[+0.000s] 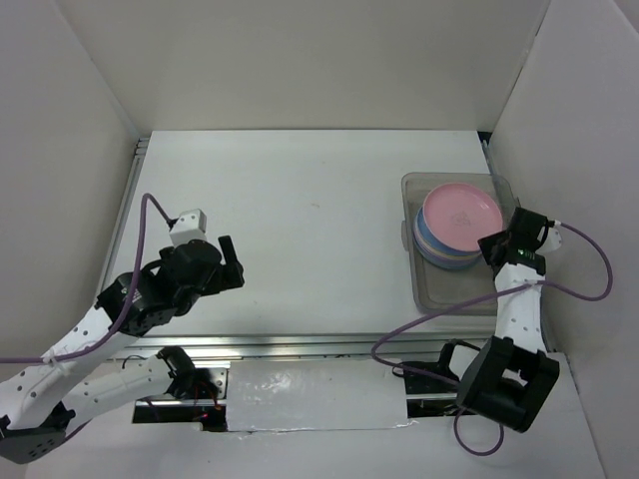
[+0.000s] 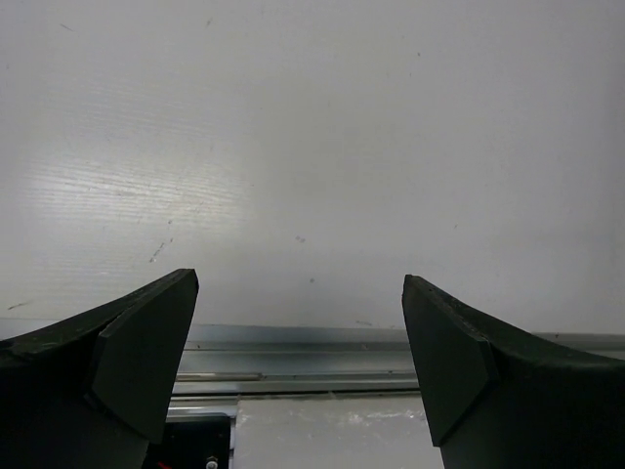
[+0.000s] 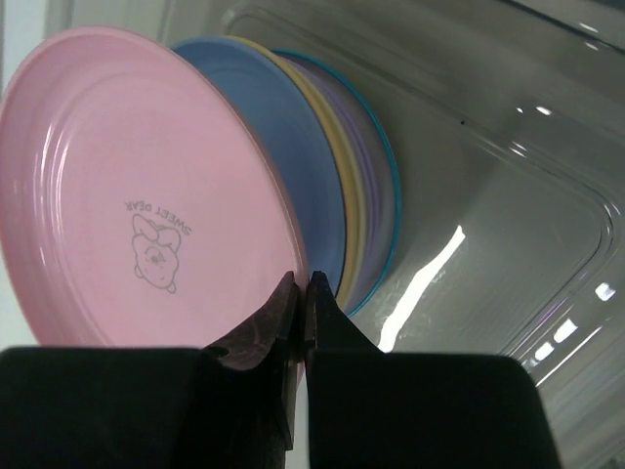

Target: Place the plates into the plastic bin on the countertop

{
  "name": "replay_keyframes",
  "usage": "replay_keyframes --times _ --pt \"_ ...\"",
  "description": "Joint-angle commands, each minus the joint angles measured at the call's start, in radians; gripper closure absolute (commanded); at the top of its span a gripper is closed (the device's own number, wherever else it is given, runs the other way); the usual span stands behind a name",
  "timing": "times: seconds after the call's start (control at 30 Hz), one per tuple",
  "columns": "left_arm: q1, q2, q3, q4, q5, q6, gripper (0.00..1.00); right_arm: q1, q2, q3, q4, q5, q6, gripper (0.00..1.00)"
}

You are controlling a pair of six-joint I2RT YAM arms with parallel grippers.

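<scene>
Robot lab cell: white walls (image 1: pixel 300 60) enclose a metal-railed countertop (image 1: pixel 300 230).

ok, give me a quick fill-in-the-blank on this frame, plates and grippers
The top plate in the plastic bin is ____.
The plate directly under it is ____.
The left gripper has its jaws ____.
The right gripper has its jaws ____.
Missing words: pink; blue; open; shut.

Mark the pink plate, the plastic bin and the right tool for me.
pink plate (image 1: pixel 459 212), top view, centre of its face.
plastic bin (image 1: pixel 444 288), top view, bare floor on the near side of the stack.
right tool (image 3: pixel 301 285), right wrist view, between its shut fingertips.
</scene>
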Motion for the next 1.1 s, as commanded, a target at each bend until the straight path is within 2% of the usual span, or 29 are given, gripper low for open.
replay_keyframes --times 0.0,0.13,0.17,0.23,0.3,0.33,0.5,0.6,0.7,0.77,0.8,0.83,0.87,0.93,1.07 --pt "-0.050 -0.012 -0.004 -0.004 -0.016 0.028 0.01 -0.038 0.049 0.045 0.048 -0.111 -0.035 1.00" --pt "-0.062 0.014 0.003 -0.018 -0.029 0.028 0.01 -0.044 0.052 0.054 0.051 -0.114 -0.035 0.99" --pt "-0.064 0.017 -0.001 -0.001 -0.007 0.039 0.01 -0.044 0.052 0.056 0.051 -0.105 -0.028 0.96" --pt "-0.065 0.023 -0.004 0.005 0.001 0.046 0.01 -0.050 0.055 0.072 0.050 -0.111 -0.031 0.65" --pt "-0.067 0.017 -0.007 0.007 -0.004 0.043 0.01 -0.047 0.058 0.101 0.045 -0.126 -0.023 0.26" --pt "-0.068 0.014 -0.008 0.010 -0.001 0.045 0.01 -0.046 0.056 0.112 0.041 -0.126 -0.020 0.00" --pt "-0.081 -0.020 -0.002 -0.006 -0.018 0.024 0.01 0.006 0.010 0.232 -0.077 -0.078 -0.034 0.00" --pt "-0.084 -0.037 0.022 -0.050 -0.068 -0.016 0.01 0.045 -0.126 0.241 -0.090 -0.091 -0.056 0.00" --pt "-0.076 -0.034 0.088 -0.143 -0.152 -0.064 0.01 0.181 -0.252 0.281 -0.148 -0.126 -0.148 0.00" --pt "-0.073 -0.021 0.137 -0.196 -0.199 -0.061 0.01 0.265 -0.280 0.309 -0.189 -0.137 -0.204 0.00" --pt "-0.070 -0.015 0.195 -0.226 -0.229 -0.062 0.01 0.266 -0.290 0.339 -0.243 -0.137 -0.227 0.00" --pt "-0.067 0.000 0.226 -0.293 -0.289 -0.069 0.01 0.378 -0.313 0.350 -0.266 -0.120 -0.262 0.00" --pt "-0.065 0.005 0.257 -0.326 -0.318 -0.072 0.01 0.414 -0.323 0.350 -0.266 -0.099 -0.277 0.00" --pt "-0.061 0.011 0.343 -0.386 -0.387 -0.081 0.01 0.492 -0.367 0.411 -0.392 -0.051 -0.308 0.00" --pt "-0.044 -0.036 0.424 -0.420 -0.385 -0.003 0.01 0.722 -0.497 0.473 -0.516 0.060 -0.331 0.00"
